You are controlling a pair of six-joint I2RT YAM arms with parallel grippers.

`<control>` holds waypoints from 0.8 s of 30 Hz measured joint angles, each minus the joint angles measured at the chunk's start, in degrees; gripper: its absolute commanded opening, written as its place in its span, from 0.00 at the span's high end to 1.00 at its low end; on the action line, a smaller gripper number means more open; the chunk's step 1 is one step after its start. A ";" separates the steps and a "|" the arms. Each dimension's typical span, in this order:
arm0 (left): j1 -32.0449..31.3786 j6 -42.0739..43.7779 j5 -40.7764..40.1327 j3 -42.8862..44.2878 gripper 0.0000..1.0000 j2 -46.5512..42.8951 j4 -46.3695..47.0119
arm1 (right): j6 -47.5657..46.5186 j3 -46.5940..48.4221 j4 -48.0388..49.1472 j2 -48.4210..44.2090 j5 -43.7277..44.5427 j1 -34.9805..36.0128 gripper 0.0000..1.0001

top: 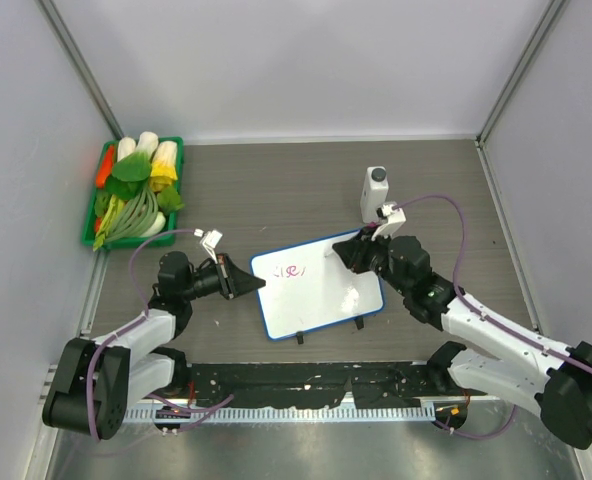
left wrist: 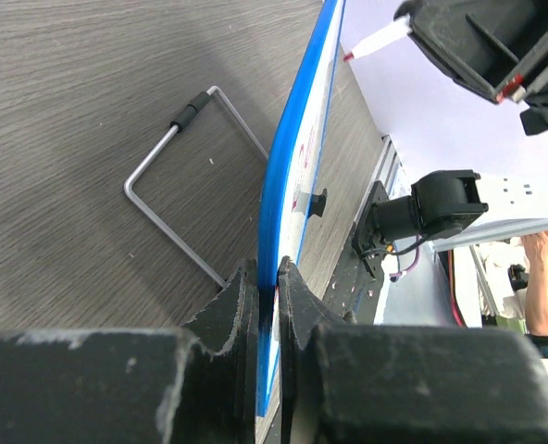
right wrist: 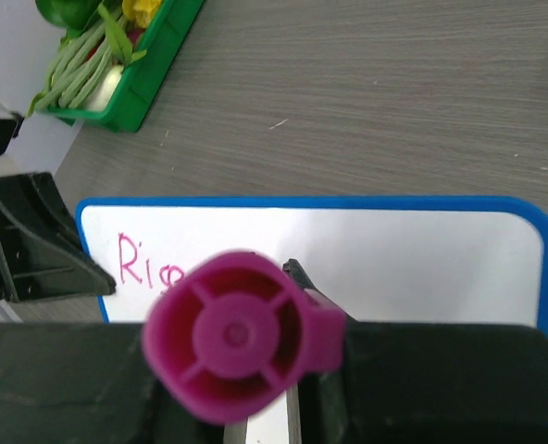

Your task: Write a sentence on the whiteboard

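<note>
The whiteboard (top: 321, 295), white with a blue rim, lies in the middle of the table. My left gripper (top: 254, 284) is shut on its left edge, and in the left wrist view the jaws (left wrist: 267, 287) pinch the blue rim (left wrist: 288, 176) edge-on. My right gripper (top: 348, 250) hovers over the board's upper right, shut on a magenta marker (right wrist: 237, 333) whose end cap fills the right wrist view. Of the sentence, only a few pink letters, starting "Ri" (right wrist: 147, 263), show, at the board's upper left (top: 294, 271). The marker's tip (left wrist: 378, 40) points down at the board.
A white bottle with a grey cap (top: 375, 192) stands just behind my right gripper. A green tray (top: 175, 190) of vegetables sits at the far left. A bent wire stand (left wrist: 186, 176) is at the back of the board. Two black clip feet (top: 328, 330) stick out at its near edge.
</note>
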 measured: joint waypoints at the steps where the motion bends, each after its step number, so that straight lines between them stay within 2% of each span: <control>1: 0.00 0.00 0.00 0.00 1.00 -0.09 -0.02 | 0.61 -0.17 0.42 -0.02 -1.16 -1.46 0.98; 6: 0.00 0.02 0.00 -0.02 1.00 -0.20 -0.09 | 1.18 -0.37 0.59 -0.33 -3.69 -2.84 0.98; 12: 0.00 0.02 -0.02 -0.07 1.00 -0.20 -0.09 | -1.09 -0.85 -0.22 -4.22 1.68 3.67 0.98; 15: 0.00 0.02 -0.02 -0.07 1.00 -0.20 -0.09 | -1.75 -1.51 0.15 -5.29 3.17 4.52 0.98; 24: 0.00 0.02 -0.02 -0.09 1.00 -0.20 -0.09 | -2.25 -1.66 0.66 -1.16 3.72 4.52 0.99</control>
